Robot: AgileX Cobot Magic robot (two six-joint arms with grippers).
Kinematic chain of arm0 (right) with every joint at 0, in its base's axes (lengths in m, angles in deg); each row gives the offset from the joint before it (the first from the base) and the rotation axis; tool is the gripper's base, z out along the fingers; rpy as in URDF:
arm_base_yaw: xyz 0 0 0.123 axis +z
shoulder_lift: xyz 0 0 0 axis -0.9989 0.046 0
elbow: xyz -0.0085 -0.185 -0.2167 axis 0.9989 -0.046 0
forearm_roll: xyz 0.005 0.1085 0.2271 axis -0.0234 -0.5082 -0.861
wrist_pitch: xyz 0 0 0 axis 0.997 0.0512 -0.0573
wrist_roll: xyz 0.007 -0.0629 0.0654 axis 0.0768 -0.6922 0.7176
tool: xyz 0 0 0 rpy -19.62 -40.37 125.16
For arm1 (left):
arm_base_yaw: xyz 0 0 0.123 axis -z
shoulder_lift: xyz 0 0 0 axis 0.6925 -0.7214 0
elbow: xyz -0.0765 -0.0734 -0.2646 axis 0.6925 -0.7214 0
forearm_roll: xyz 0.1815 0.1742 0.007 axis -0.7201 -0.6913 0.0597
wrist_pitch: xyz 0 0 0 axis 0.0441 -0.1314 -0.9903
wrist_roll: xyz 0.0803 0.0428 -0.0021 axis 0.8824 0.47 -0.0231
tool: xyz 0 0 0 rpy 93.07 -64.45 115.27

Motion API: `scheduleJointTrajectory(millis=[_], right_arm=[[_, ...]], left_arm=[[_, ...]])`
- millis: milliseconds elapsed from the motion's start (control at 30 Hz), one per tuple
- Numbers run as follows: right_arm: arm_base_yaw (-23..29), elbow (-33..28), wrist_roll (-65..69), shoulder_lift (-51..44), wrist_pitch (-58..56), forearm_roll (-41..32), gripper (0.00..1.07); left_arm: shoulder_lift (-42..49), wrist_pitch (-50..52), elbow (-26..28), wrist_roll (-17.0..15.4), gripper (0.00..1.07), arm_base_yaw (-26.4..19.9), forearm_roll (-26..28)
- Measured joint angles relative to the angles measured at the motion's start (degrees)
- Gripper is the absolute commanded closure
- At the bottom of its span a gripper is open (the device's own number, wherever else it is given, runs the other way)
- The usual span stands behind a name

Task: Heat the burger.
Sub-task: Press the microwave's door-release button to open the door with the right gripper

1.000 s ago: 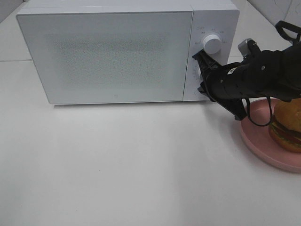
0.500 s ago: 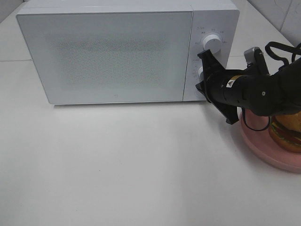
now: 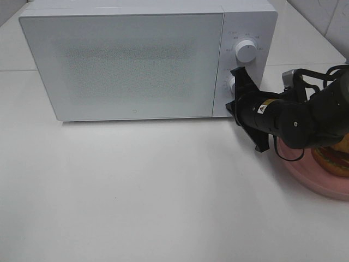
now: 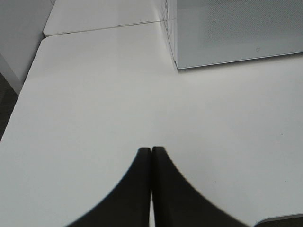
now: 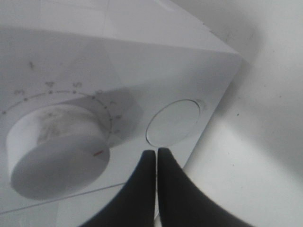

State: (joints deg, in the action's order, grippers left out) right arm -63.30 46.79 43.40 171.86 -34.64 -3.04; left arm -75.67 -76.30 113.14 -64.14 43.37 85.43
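The burger (image 3: 334, 159) sits on a pink plate (image 3: 313, 177) at the right edge of the exterior view, mostly hidden behind my right arm. My right gripper (image 3: 231, 103) is shut and empty. Its tips are at the lower control panel of the white microwave (image 3: 131, 60), whose door is closed. In the right wrist view the right gripper (image 5: 155, 151) points just below a round button (image 5: 174, 124), beside the lower knob (image 5: 57, 146); contact cannot be told. My left gripper (image 4: 151, 150) is shut and empty above the bare white table (image 4: 94, 94), out of the exterior view.
The microwave's upper knob (image 3: 245, 52) is above the right gripper. A corner of the microwave (image 4: 236, 33) shows in the left wrist view. White table (image 3: 136, 191) stretches in front of the microwave. The table's edge (image 4: 28, 80) runs along one side.
The right arm has dropped lower and swung slightly left, now covering more of the burger. Its shut gripper stays by the lower control panel.
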Motion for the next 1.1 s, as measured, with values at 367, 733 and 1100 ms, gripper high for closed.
scheduleJointTrajectory(millis=[367, 733, 1100], right_arm=[[0.0, 0.0, -4.58, 0.0, 0.63, -6.07, 1.07], [0.0, 0.06, -5.5, 2.64, 3.84, -6.36, 1.07], [0.0, 0.06, -3.61, 5.67, 8.02, -6.36, 1.07]], left_arm=[[0.0, 0.0, 0.0, 0.0, 1.06, 0.0, 0.0], [0.0, 0.0, 0.0, 0.0, 1.06, 0.0, 0.0], [0.0, 0.0, 0.0, 0.0, 1.06, 0.0, 0.0]])
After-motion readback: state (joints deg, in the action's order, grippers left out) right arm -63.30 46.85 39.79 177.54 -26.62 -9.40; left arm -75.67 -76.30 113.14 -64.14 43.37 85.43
